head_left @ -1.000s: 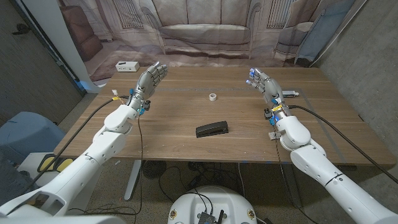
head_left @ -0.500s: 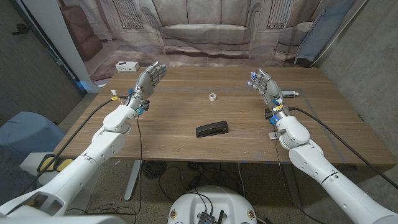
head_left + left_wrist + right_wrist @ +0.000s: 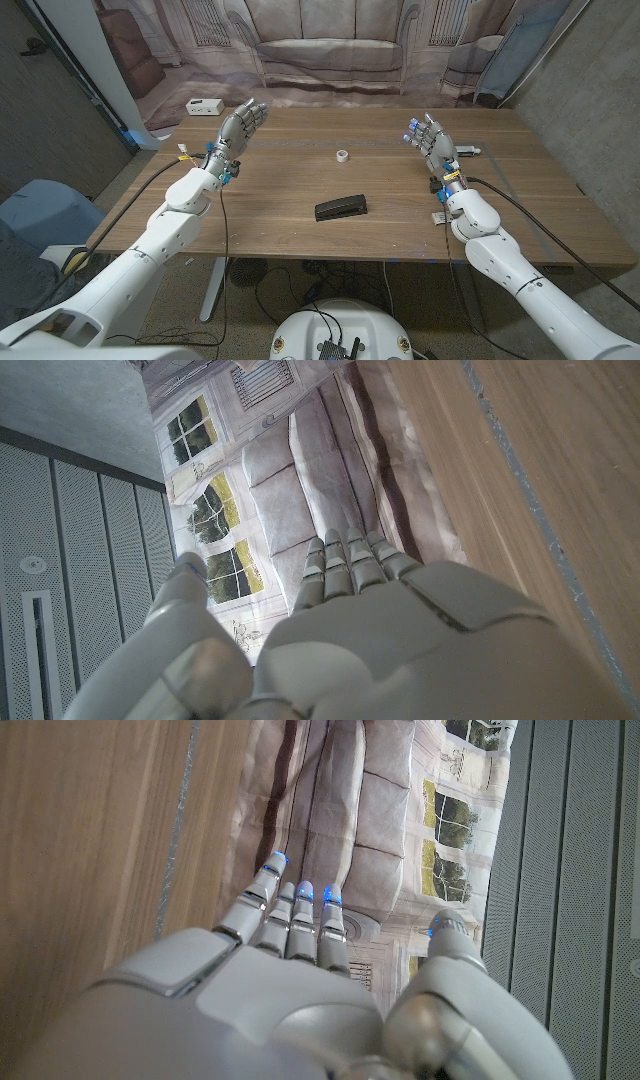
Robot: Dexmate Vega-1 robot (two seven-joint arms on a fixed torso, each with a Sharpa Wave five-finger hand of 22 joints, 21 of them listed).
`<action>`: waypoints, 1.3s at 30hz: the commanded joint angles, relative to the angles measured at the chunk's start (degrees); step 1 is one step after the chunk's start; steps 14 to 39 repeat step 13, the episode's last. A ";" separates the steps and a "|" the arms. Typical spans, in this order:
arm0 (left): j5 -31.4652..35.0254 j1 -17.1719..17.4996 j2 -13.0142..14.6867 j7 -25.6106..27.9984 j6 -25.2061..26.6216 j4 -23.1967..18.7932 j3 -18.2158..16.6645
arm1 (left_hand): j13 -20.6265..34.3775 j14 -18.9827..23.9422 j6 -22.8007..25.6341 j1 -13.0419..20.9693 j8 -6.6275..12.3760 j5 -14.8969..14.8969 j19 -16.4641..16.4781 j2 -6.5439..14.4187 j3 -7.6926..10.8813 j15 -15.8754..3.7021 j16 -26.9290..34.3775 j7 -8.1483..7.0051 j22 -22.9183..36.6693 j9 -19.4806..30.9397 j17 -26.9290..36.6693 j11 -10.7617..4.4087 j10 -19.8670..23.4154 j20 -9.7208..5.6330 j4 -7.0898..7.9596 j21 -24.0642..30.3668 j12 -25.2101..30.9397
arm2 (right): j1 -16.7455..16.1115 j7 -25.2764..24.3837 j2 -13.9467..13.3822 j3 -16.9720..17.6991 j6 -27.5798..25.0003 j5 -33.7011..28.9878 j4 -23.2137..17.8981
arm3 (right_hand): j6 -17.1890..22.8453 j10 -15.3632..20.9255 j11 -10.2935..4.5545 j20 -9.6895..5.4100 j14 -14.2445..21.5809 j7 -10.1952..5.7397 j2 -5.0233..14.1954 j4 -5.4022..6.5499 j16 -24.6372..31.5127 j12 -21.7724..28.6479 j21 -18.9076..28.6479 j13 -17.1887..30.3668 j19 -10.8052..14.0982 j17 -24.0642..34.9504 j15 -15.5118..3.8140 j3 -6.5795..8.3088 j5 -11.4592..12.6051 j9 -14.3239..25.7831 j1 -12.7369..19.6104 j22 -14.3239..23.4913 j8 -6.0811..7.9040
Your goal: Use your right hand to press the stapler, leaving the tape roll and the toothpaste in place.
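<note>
A black stapler lies near the middle of the wooden table. Beyond it sits a small white tape roll. The toothpaste lies at the right, partly hidden behind my right hand. That hand is raised above the table to the right of the stapler and well apart from it, fingers spread and holding nothing. My left hand is raised over the far left of the table, also open and holding nothing. The wrist views show the palms of my left hand and right hand with fingers extended.
A white box sits at the table's far left corner. A printed backdrop of a couch hangs behind the table. Cables run along both forearms. Bare table lies beside my right hand.
My right hand has drifted slightly to the right and a little toward the near edge. The left hand, stapler, tape roll and toothpaste have stayed put.
</note>
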 commanded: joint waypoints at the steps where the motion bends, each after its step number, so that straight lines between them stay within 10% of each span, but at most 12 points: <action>1: -0.64 1.86 1.54 -0.10 2.03 -2.12 -0.10 | 0.09 -0.09 0.08 0.51 -0.13 -0.05 -0.23 -0.09 0.61 0.15 -0.01 0.05 0.16 0.34 0.23 0.11 0.03 0.01 0.05 -0.03 -0.02 | -0.51 -0.25 1.80 0.17 1.78 1.50 1.65 | -0.19 -0.30 -0.08 -0.01 -0.24 -0.05 0.01 -0.13 -0.02 0.01 -0.15 0.25 -0.19 0.12 -0.26 -0.32 -0.05 0.04 -0.57 -0.04 -0.09; 39: -0.32 2.71 1.72 1.63 2.12 -2.69 -0.90 | 0.09 -0.08 0.12 0.52 -0.10 -0.05 -0.35 -0.06 0.62 0.21 0.04 0.09 0.16 0.34 0.23 0.00 0.06 -0.01 0.06 -0.03 0.01 | 1.64 0.56 1.48 -0.29 0.94 1.05 3.85 | 0.12 -0.10 0.06 0.13 -0.11 -0.03 -0.25 -0.11 0.14 0.19 -0.05 0.25 -0.29 0.09 -0.16 -0.59 0.01 0.01 -0.87 -0.05 0.09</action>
